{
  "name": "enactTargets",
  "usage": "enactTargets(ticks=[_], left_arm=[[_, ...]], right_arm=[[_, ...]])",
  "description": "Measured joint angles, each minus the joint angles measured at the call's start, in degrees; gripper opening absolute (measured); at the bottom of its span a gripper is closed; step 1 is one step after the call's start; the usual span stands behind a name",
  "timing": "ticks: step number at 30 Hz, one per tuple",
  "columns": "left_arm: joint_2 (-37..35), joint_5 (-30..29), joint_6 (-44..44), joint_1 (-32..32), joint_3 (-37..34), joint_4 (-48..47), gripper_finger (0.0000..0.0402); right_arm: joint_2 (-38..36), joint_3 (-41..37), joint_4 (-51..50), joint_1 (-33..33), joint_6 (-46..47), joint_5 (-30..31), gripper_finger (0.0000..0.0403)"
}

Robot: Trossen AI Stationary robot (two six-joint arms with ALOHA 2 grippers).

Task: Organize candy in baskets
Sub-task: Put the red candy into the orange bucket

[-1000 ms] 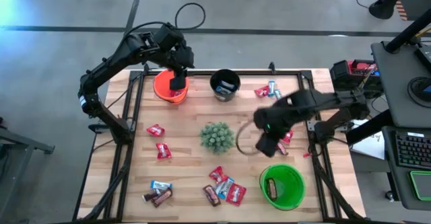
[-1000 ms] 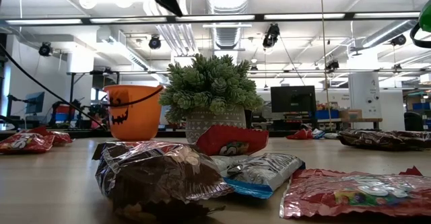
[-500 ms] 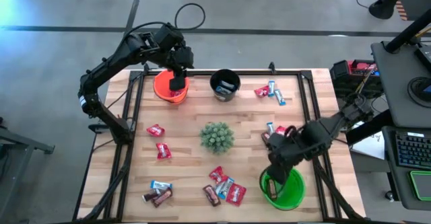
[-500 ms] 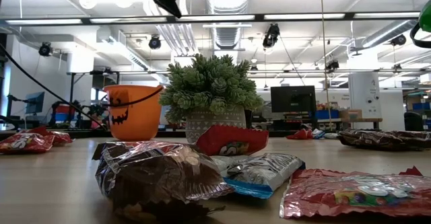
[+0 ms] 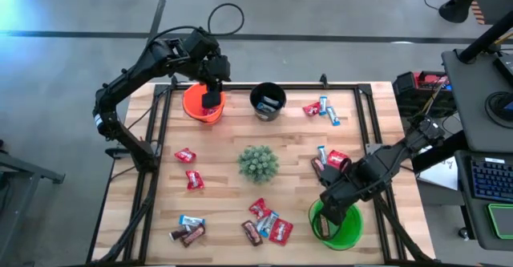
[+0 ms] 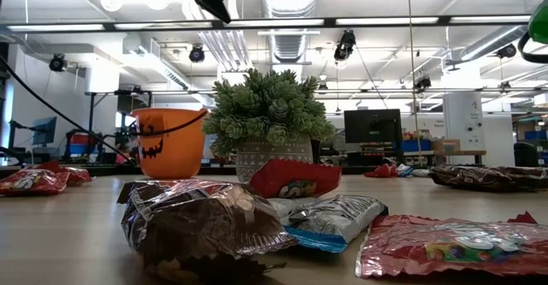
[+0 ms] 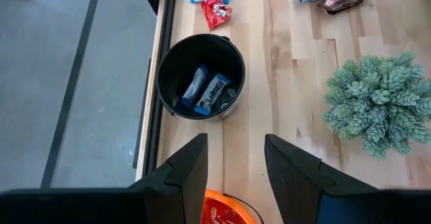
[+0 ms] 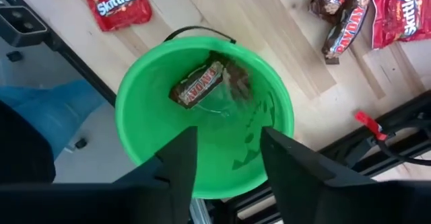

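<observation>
My right gripper [image 8: 229,160] hangs open over the green basket [image 5: 346,227] at the table's near right, fingers pointing down into it. A dark brown candy bar [image 8: 197,85] lies on the basket's bottom, with a blurred brown shape [image 8: 234,76] beside it. My left gripper [image 7: 236,173] stands open and empty above the orange basket [image 5: 192,105] at the far left. The black basket [image 7: 200,76] next to it holds blue-and-silver candy [image 7: 213,93]. Loose candy [image 5: 267,223] lies scattered over the table.
A spiky green plant [image 5: 258,163] stands mid-table. Candy lies in clusters at the far right [image 5: 319,107], beside my right arm [image 5: 333,160], left of the plant [image 5: 190,167] and at the near left [image 5: 190,232]. Black rails [image 5: 157,131] frame the table.
My right gripper has swung from beside the plant toward the table's near right corner and sunk a little, ending above the green basket. The left arm has kept still.
</observation>
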Motion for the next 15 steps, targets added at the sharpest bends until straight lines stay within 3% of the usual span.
enactTargets(ticks=[7,15], left_arm=[[0.0,-0.02,0.0,0.0,0.0,0.17,0.0129],[0.0,-0.07,-0.22,0.0,0.0,0.22,0.0129]], right_arm=[[0.0,-0.08,1.56,0.0,-2.59,0.44,0.0187],[0.39,-0.13,15.8,-2.5,-15.71,3.91,0.0185]])
